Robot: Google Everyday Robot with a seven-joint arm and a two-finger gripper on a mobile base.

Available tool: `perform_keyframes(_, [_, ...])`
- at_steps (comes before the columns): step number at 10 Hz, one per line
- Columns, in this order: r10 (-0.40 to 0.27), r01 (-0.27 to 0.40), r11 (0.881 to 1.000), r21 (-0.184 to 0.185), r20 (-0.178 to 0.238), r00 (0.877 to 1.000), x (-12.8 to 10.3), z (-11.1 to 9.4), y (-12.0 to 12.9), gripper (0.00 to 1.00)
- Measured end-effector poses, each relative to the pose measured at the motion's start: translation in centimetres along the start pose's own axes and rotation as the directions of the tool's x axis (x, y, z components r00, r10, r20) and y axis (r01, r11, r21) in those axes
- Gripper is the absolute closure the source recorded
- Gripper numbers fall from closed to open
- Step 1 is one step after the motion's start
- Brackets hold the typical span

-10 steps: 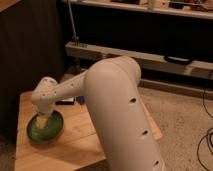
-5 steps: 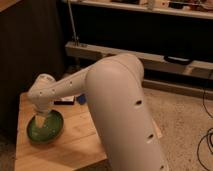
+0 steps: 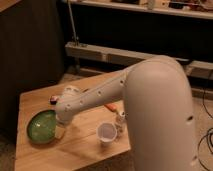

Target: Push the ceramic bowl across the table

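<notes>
Reaching down over the table [image 3: 82, 150], the arm holds its claw [image 3: 60, 131], grip unreadable, well above the tabletop by the ceramic bowl [image 3: 40, 127].

Glossy green glaze on the ceramic bowl [image 3: 41, 127], paler in the centre; the table [image 3: 82, 150] is light matt wood with visible plank grain. The arm [image 3: 155, 110] has a smooth off-white shell with a satin look and small dark holes. The gripper [image 3: 60, 131], held well above the table by the bowl's cup side, has the same pale finish, and the cup [image 3: 107, 133] is smooth white.
</notes>
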Motion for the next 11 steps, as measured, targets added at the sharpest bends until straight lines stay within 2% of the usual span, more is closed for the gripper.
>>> perform_keyframes(2, [0.012, -0.011, 1.000, -0.026, 0.029, 1.000, 5.8, -0.1, 1.3, 0.20])
perform_keyframes(4, [0.008, -0.006, 0.999, -0.040, 0.056, 0.998, 9.1, 0.0, 2.3, 0.20])
perform_keyframes(6, [-0.012, 0.016, 0.999, -0.043, 0.088, 0.996, 10.7, 0.5, 2.9, 0.20])
perform_keyframes(7, [-0.020, 0.025, 0.999, -0.040, 0.105, 0.994, 10.6, 0.8, 3.1, 0.20])
perform_keyframes(9, [-0.038, 0.043, 0.999, -0.033, 0.134, 0.990, 8.9, 1.5, 3.0, 0.20])
perform_keyframes(10, [-0.045, 0.050, 0.998, -0.031, 0.145, 0.988, 7.7, 1.9, 2.8, 0.20])
perform_keyframes(11, [-0.059, 0.064, 0.998, -0.028, 0.159, 0.986, 5.5, 2.7, 2.4, 0.20])
